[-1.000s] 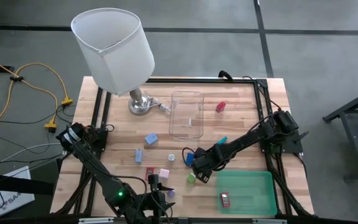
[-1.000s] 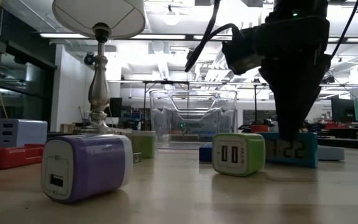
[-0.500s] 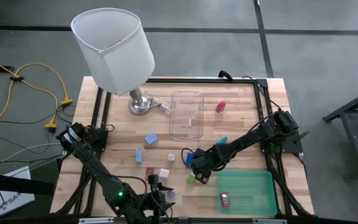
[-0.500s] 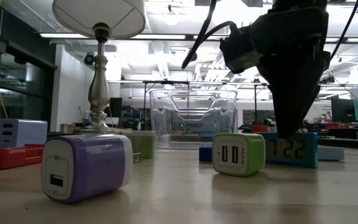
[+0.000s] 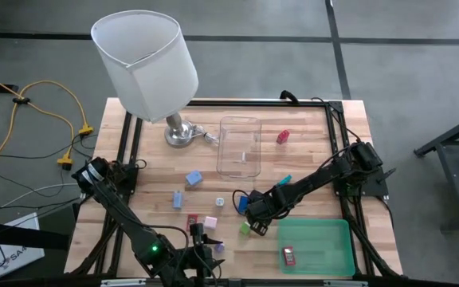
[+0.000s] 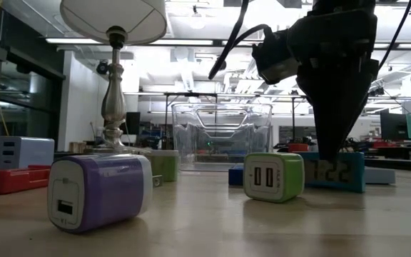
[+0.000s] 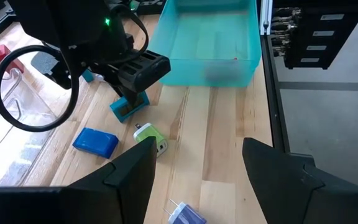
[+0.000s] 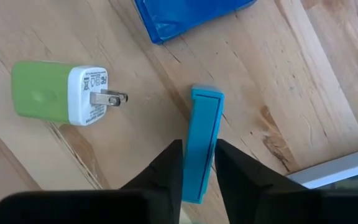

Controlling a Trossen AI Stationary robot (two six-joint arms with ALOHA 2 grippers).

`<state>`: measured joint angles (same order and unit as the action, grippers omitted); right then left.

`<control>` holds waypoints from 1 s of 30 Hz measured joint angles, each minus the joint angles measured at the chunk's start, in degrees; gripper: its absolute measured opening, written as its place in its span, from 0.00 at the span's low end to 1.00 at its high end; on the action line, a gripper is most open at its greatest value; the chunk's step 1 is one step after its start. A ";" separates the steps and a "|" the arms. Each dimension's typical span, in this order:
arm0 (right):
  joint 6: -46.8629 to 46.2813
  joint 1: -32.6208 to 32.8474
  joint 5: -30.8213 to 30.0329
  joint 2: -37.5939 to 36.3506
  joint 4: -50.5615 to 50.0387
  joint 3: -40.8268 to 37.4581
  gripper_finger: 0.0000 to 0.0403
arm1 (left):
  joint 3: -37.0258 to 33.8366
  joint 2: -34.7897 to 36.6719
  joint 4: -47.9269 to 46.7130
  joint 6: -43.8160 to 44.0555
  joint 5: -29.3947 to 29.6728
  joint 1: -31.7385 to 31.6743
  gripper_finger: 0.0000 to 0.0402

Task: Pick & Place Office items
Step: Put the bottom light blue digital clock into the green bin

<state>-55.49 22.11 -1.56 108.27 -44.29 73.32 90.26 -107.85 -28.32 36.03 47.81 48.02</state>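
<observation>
- Near table centre, the right gripper (image 8: pixel 197 163) pinches a thin teal clock (image 8: pixel 204 140) by its edges; it may twist out.
- At its 9 o'clock the green charger (image 8: pixel 58 92) could get knocked.
- Left gripper (image 7: pixel 197 171) waits, fingers apart.

Right claw (image 8: pixel 197 163) pinched low mid-table; left claw (image 7: pixel 197 174) spread at front edge

A wooden table (image 5: pixel 309 135) stands on a grey floor (image 5: pixel 405 64). A lamp (image 5: pixel 146 56) stands on it. Yellow cables (image 5: pixel 22 100) lie on the floor. Ceiling lights (image 6: pixel 191 18) shine behind.
</observation>
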 joint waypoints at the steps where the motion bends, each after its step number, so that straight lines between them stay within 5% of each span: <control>1: 0.07 -0.01 0.00 0.01 0.00 0.00 0.18 | 0.00 0.00 0.00 0.00 0.00 0.00 0.57; 30: 2.80 -0.11 1.73 2.25 2.32 0.09 0.16 | -0.02 0.00 -0.37 0.00 -0.04 0.01 0.57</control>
<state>-52.69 22.00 0.16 110.52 -41.98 73.41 90.24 -107.85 -28.69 36.03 47.77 48.03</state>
